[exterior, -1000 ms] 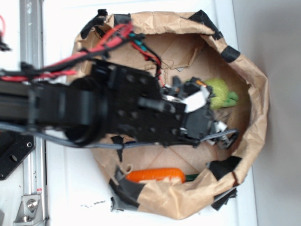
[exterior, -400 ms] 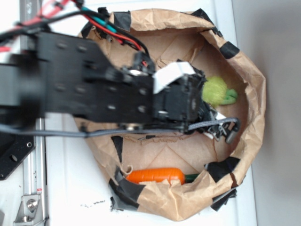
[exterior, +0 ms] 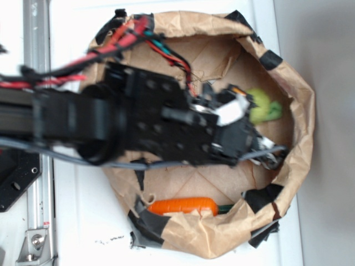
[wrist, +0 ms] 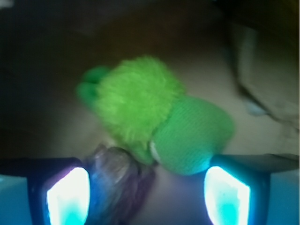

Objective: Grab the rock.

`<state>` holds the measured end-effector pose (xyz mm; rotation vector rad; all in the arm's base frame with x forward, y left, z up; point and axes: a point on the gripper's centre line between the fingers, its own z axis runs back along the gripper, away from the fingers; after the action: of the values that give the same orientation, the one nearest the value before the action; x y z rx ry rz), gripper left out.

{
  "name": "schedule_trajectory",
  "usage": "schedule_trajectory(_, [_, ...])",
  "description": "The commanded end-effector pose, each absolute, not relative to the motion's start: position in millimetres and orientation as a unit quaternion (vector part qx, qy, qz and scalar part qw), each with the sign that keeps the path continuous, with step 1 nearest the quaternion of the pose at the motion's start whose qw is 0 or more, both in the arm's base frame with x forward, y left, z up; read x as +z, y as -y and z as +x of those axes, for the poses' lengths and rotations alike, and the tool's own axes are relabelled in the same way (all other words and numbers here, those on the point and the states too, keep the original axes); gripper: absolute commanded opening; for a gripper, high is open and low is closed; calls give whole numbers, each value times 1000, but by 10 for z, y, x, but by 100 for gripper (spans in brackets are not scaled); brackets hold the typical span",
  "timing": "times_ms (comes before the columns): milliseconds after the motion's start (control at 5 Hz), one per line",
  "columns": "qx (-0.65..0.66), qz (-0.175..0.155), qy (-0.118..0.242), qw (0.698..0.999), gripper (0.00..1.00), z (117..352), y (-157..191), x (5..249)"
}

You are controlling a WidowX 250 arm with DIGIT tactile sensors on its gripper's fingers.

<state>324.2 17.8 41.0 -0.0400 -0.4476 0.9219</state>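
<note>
Rock (wrist: 117, 180): 1, mottled grey-brown, on the floor of the paper bag (exterior: 299, 100), just inside the left-hand finger pad in the wrist view and touching the underside of the green plush toy (wrist: 154, 122). In the exterior view the arm hides it.

Fingers (wrist: 145, 194): spread wide, nothing clamped. 2 pads visible, lit blue-white, one at each lower corner of the wrist view. The rock sits close against the left pad; the plush's knitted end lies close to the right one.

Judgement, step in hand: final alignment before closing. The rock is off-centre in the gap, so the fingers should shift toward it and drop lower. Closing here risks pinching the plush along with it, or knocking the rock aside.

Count, exterior view: 1 paper bag, rim patched with black tape; 1 green plush (exterior: 263, 108); 1 orange carrot (exterior: 183, 207) by the near rim; 1 white tabletop (exterior: 77, 233). No duck is visible.
</note>
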Motion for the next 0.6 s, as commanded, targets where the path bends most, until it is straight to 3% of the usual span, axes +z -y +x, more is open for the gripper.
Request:
schedule_trajectory(0, [437,-1,212,874,100,3285,-188,343])
schedule_trajectory(200, [441,19,193,877,0,3134,-217,267])
schedule_trajectory(400, [430,29,187,883,0,2940,-302,330])
